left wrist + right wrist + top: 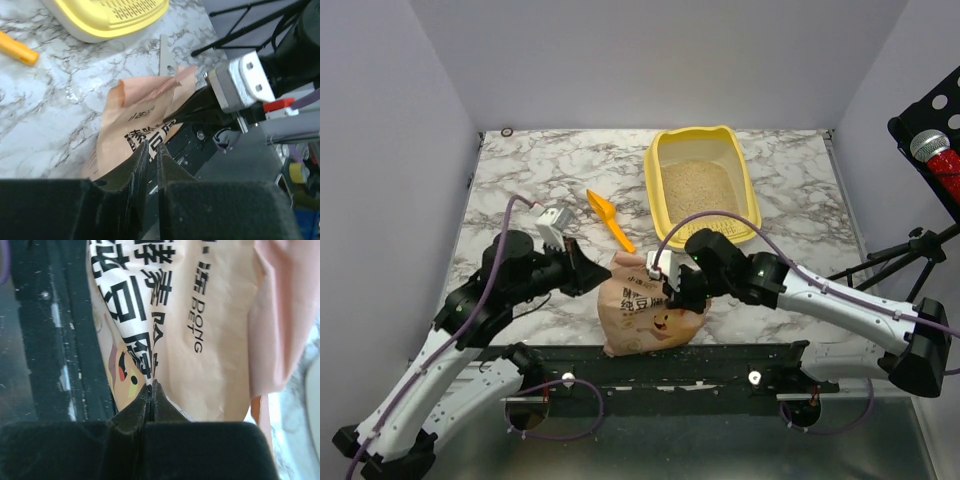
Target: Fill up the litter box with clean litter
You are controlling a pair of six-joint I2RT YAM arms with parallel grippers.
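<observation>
Pinkish-tan bag [645,315] lies on the marble counter [800,190]. The right gripper [672,283] is pressed together, pinching the bag's upper edge. The left gripper [603,278], at the bag's opposite side, has its fingers a narrow slit apart in the air, clear of the bag. Just beyond the right gripper sits the yellow litter box [653,190], with clean litter [698,190] covering its floor. An orange scoop [610,220] lies beyond the left gripper.
</observation>
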